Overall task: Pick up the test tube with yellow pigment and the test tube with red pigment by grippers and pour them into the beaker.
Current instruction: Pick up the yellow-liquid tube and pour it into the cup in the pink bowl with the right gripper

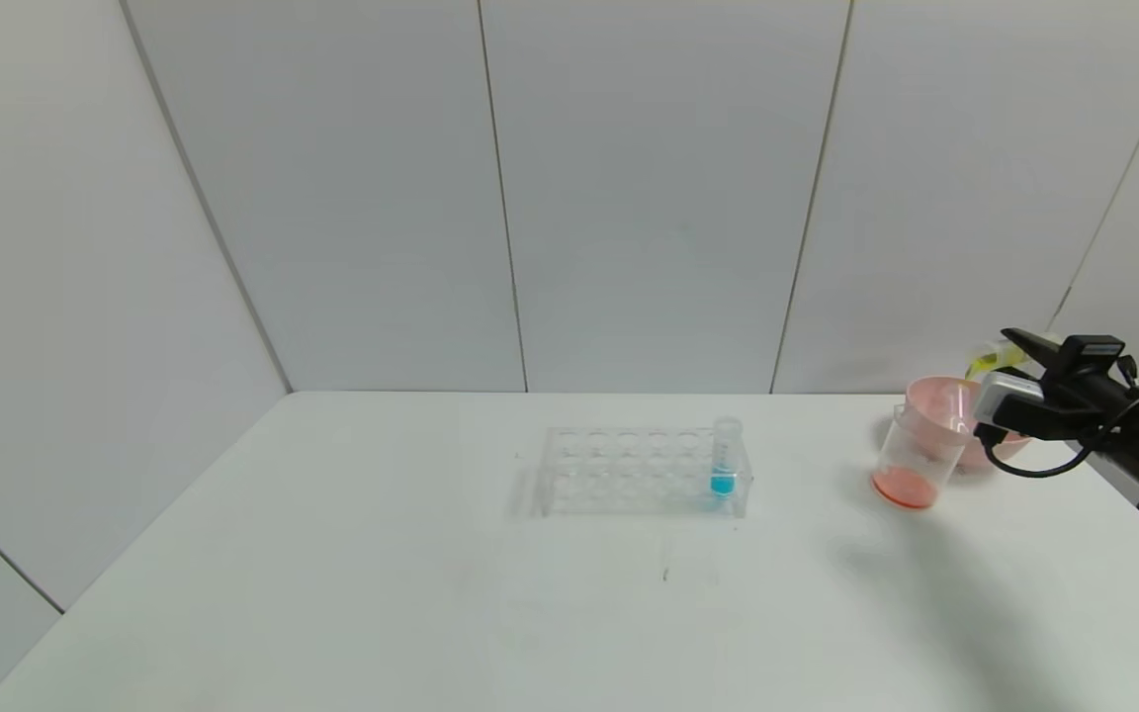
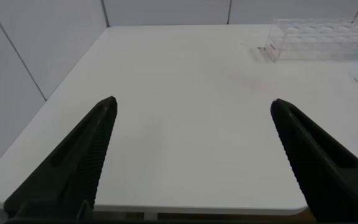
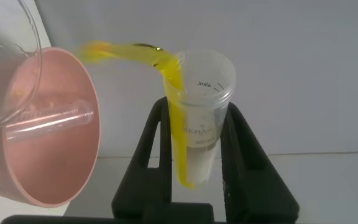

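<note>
Right gripper [image 3: 194, 155] clamped on the test tube with yellow pigment [image 3: 197, 118], held at the far right corner of the worktop, tipped toward the beaker [image 1: 911, 457]. Yellow liquid running along tube wall and out over the lip in the right wrist view; stream seems to head toward the pink bowl [image 3: 48, 130] and beaker rim, exact landing spot not resolvable. Beaker near right edge, just in front of bowl, orange-red liquid already at its bottom. Empty clear tube lying inside bowl, probably the test tube with red pigment [image 3: 48, 123]. Rack [image 1: 644, 470] mid-worktop with blue tube [image 1: 725, 457] at its right end.

Left gripper [image 2: 191, 155] spread wide, empty, above near left corner.

Step judged: second pour, under way. Next: hold tilt over beaker mouth until drained; check aim to avoid spill.
</note>
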You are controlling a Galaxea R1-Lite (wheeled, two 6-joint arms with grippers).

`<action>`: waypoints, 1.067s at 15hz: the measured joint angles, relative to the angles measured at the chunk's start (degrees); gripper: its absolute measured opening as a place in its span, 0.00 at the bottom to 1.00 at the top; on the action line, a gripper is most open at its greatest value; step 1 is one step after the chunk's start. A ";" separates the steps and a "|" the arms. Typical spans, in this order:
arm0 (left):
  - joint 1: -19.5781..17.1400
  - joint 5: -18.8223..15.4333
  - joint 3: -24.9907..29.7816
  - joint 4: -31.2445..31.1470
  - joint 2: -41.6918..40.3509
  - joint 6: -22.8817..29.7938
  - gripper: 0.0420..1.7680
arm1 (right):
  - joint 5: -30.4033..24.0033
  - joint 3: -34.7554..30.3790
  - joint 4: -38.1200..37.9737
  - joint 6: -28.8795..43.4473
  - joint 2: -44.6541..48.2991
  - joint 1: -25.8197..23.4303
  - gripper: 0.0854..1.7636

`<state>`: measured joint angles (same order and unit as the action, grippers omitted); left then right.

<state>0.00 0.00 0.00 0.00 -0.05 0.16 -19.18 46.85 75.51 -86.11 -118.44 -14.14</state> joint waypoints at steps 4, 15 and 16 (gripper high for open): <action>0.00 0.00 0.00 0.00 0.00 0.00 1.00 | 1.00 -0.22 0.00 -2.76 0.17 0.06 0.26; 0.00 0.00 0.00 0.00 0.00 0.00 1.00 | 2.21 -0.24 -0.02 -6.34 0.22 0.12 0.26; 0.00 0.00 0.00 0.00 0.00 0.00 1.00 | 2.18 -0.22 -0.02 -6.40 0.22 0.11 0.26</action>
<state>0.00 0.00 0.00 0.00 -0.05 0.16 -16.99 46.63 75.48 -92.51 -118.22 -14.03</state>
